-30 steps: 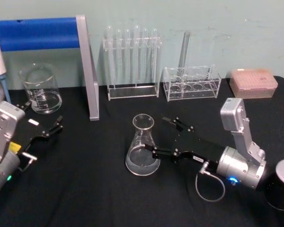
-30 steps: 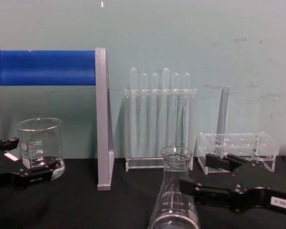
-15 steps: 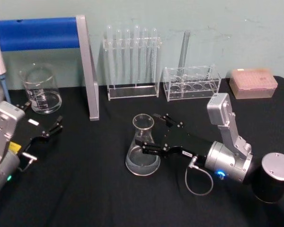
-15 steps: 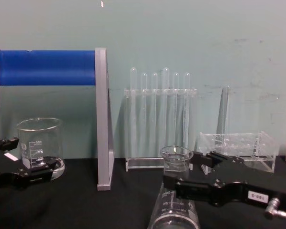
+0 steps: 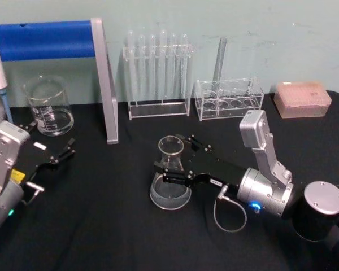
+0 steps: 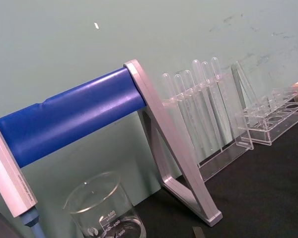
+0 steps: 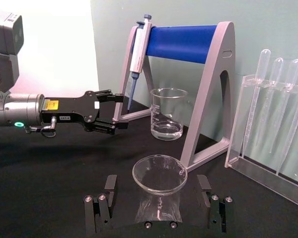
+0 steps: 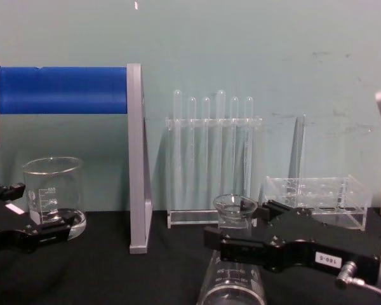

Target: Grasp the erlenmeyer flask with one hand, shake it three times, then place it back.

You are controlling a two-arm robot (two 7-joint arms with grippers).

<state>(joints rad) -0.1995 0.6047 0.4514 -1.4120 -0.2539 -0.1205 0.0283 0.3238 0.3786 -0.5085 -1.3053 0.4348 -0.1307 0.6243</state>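
Progress on the task is judged to be at its very start: none of the grasp, the three shakes or the return is seen to be done. The clear glass conical erlenmeyer flask (image 5: 170,192) is found standing near the middle of the black-covered table (image 5: 113,226), in front of the clear plastic rack of test tubes (image 5: 157,79) and well apart from the straight-sided glass beaker (image 5: 48,107) at the left.

The bulky black right gripper (image 7: 157,179) is positioned level at the flask's neck, reaching from the right. Its two flat fingers are held apart, one on each side. In the right wrist view a gap is seen between the glass and each finger, so nothing is gripped. What is left, by this reading, is the closing on the neck, the lift, the shaking and the setting down.

The flask is set upright: its long axis is vertical, the wide round base is laid flat on the table and the flared mouth is pointed straight up.

The left gripper (image 7: 120,111) is parked low at the table's left, near the beaker, with fingers spread and nothing held.
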